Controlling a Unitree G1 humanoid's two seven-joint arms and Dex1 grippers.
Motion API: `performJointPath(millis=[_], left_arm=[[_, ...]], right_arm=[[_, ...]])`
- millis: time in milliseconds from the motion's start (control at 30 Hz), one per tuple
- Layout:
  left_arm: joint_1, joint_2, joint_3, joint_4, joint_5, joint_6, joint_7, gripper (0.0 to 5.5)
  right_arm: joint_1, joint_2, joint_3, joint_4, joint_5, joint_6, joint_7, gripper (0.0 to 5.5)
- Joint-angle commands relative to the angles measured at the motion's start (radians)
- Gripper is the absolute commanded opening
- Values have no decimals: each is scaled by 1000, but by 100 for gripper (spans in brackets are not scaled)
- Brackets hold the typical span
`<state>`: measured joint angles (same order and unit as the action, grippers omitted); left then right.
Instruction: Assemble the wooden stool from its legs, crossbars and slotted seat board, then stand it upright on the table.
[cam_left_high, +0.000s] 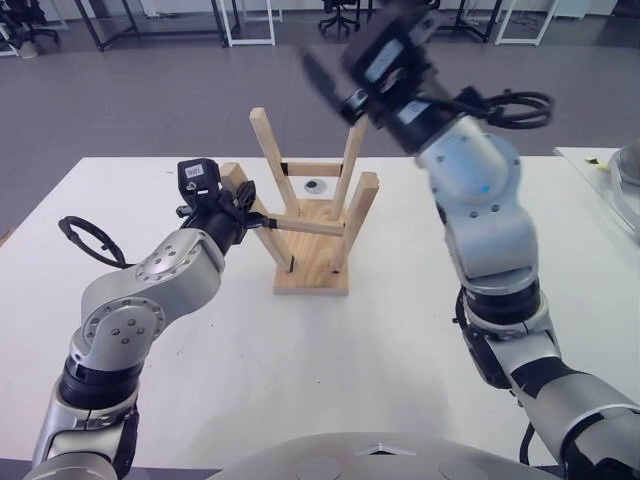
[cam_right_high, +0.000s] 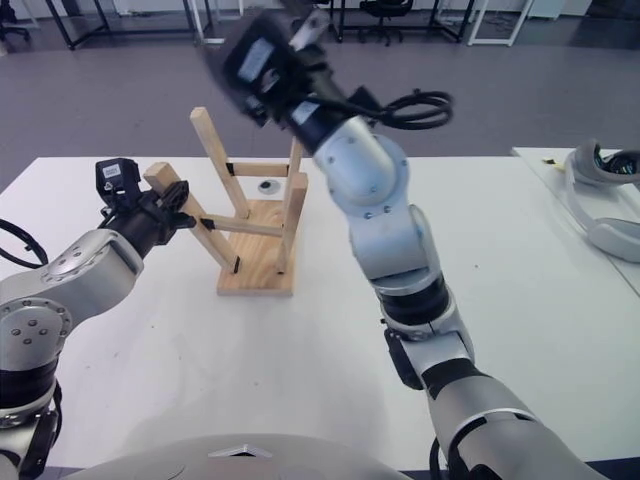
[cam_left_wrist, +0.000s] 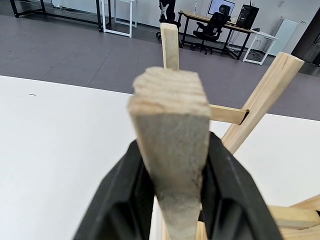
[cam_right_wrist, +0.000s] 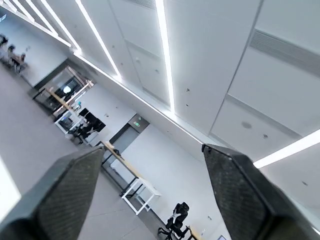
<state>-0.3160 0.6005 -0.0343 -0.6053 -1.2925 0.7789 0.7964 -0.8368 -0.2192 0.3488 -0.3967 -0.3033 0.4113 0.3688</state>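
The pale wooden stool (cam_left_high: 315, 225) sits upside down at frame centre, its square slotted seat board (cam_left_high: 312, 275) flat on the white table (cam_left_high: 390, 390). The black left gripper (cam_left_high: 248, 208) has its fingers clamped on the left-hand splayed leg (cam_left_wrist: 172, 125). The right gripper (cam_right_wrist: 150, 175), upper middle, has fingers apart and holds nothing. Flipping the stool by that one leg could lever the joint loose.

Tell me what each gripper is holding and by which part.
The left gripper clamps one leg of the upturned stool near its free end. The right gripper, raised and open, holds nothing.
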Motion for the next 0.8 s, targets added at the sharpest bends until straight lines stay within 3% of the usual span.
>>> performJointPath(millis=[33,167,300,600,800], left_arm=[[16,-44,-39,36,22,73,2,103],[-9,-79,-53,34,66,114,-4,103],[-28,-100,-53,41,99,155,-26,103],[-74,-98,-75,8,178,241,-117,103],[-83,-103,-94,-4,246,262,-176,104]], right_arm=[[-26,-17,188,153,-146,-64,43,368],[46,-28,390,310,-326,-58,98,368],[133,-26,466,395,-404,-4,167,368],[244,-35,481,324,-296,47,425,368],[210,4,390,358,-293,14,351,368]])
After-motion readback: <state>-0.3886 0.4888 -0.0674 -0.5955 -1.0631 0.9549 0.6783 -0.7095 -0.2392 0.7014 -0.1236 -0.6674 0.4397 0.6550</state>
